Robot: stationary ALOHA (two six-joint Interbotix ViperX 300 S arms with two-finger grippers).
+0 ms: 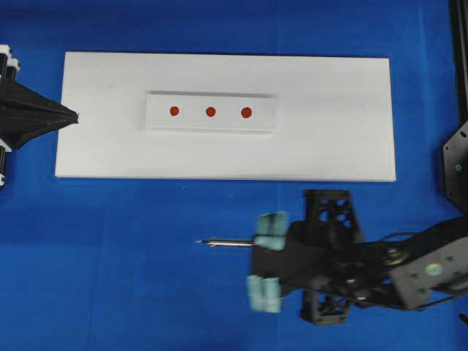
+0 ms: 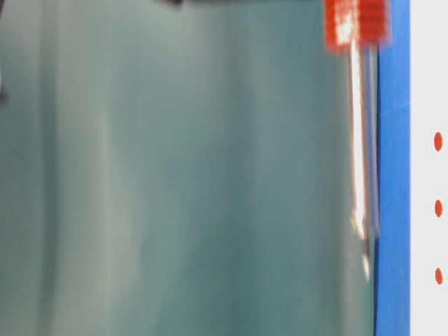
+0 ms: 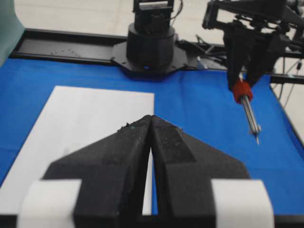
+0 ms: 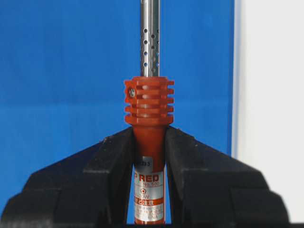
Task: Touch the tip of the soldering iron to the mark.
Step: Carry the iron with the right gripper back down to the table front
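Right gripper (image 4: 148,156) was clamped on the soldering iron (image 4: 149,118), fingers tight on the red handle just below the ribbed collar. Iron sat over the blue worktop (image 1: 110,256), shaft roughly level, tip (image 1: 199,242) off the white board (image 1: 336,146) on its near side. Three red marks (image 1: 210,112) sat in a row on a raised white strip (image 1: 259,124), well apart from the tip. Left gripper (image 3: 151,124) was closed and empty at the board's left end.

We see a robotics lab bench: a blue cloth-covered tabletop (image 1: 146,256), a black metal frame rail (image 3: 61,45), and a black robot arm base (image 3: 151,47).
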